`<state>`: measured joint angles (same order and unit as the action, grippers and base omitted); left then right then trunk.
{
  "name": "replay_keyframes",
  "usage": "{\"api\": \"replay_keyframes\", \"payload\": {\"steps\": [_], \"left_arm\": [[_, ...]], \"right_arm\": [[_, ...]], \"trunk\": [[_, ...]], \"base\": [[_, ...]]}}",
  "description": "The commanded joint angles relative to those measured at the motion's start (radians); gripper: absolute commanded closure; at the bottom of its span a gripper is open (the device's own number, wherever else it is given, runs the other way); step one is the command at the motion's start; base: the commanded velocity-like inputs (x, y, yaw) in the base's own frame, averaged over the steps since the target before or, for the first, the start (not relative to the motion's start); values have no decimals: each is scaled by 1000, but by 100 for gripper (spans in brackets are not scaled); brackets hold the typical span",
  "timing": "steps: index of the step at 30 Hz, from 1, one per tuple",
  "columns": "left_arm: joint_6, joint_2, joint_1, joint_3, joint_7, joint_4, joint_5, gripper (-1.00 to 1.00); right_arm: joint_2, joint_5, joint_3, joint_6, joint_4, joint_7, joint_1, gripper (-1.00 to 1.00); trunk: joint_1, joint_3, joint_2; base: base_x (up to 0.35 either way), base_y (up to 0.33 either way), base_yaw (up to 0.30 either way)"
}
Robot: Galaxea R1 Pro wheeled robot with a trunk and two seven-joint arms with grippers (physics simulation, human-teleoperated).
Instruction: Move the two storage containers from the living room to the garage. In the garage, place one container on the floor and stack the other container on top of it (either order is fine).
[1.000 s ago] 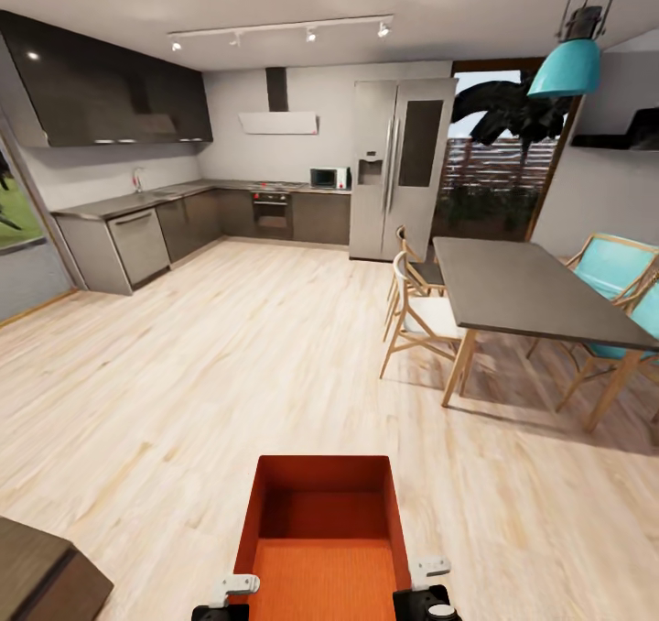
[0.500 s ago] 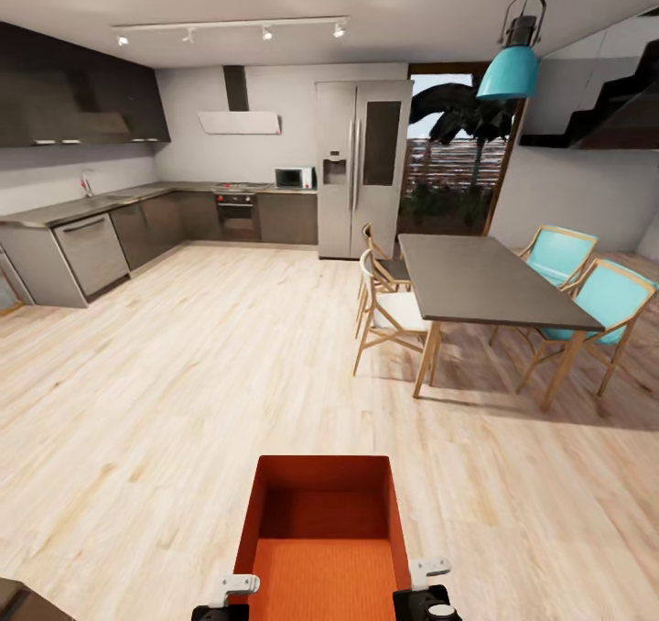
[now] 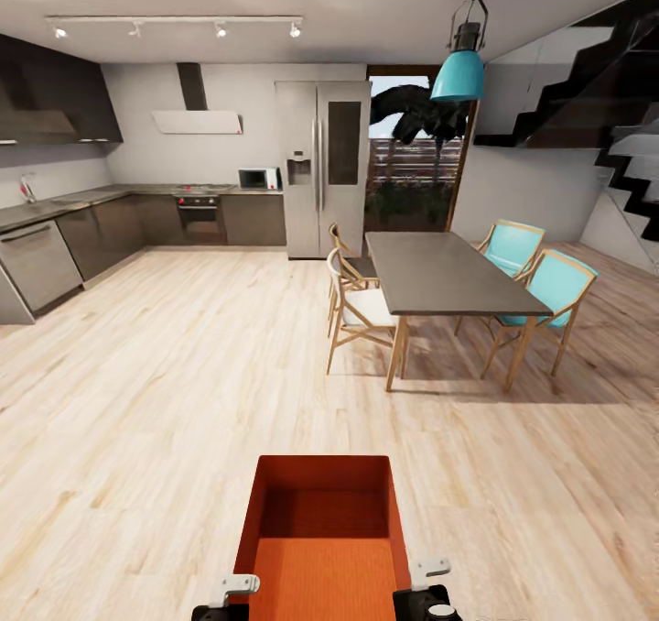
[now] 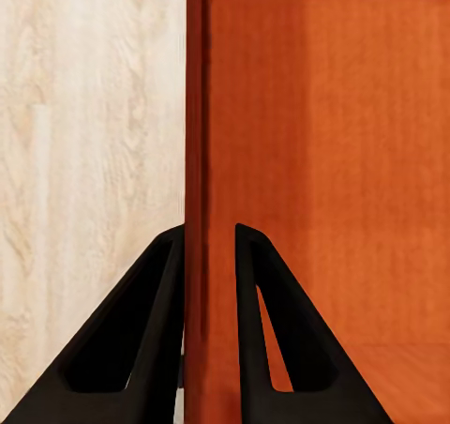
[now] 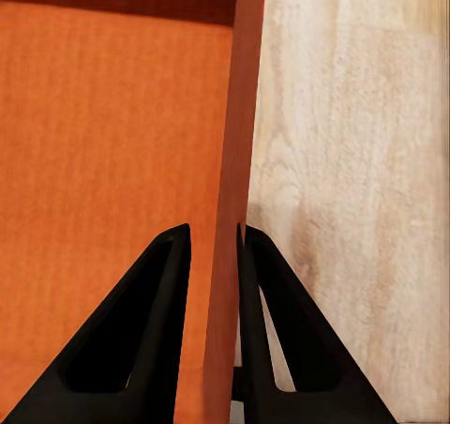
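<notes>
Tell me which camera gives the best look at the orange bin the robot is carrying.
The head view: the storage container shows with its open top, walls and bottom. The left wrist view shows the left gripper astride one wall; the right wrist view shows the right gripper astride the opposite wall.

Head: high, forward-down over storage container (image 3: 322,548) | Wrists: close, along fingers, at opposite container walls | Shared: container, wood floor (image 3: 165,392)

container (image 3: 320,529) front centre, between end effectors | table (image 3: 439,273) ahead right | fridge (image 3: 322,168) far ahead

Bright, even, sharp; wide-angle edge stretch
</notes>
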<state>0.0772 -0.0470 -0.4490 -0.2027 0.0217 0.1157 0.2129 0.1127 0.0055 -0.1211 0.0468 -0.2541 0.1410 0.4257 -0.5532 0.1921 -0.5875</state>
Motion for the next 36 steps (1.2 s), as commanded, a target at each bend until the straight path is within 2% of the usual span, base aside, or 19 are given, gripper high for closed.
{"api": "replay_keyframes", "payload": {"steps": [1, 36], "left_arm": [[3, -1, -1, -29, -3, -4, 14, 100], [3, -1, -1, -29, -5, -4, 14, 100]], "right_arm": [[1, -4, -19, 4, -4, -1, 1, 100], [1, -4, -18, 4, -5, -1, 1, 100]], "trunk": [[0, 2, -1], [0, 2, -1]], "base": [[0, 0, -245], [0, 0, -242]]}}
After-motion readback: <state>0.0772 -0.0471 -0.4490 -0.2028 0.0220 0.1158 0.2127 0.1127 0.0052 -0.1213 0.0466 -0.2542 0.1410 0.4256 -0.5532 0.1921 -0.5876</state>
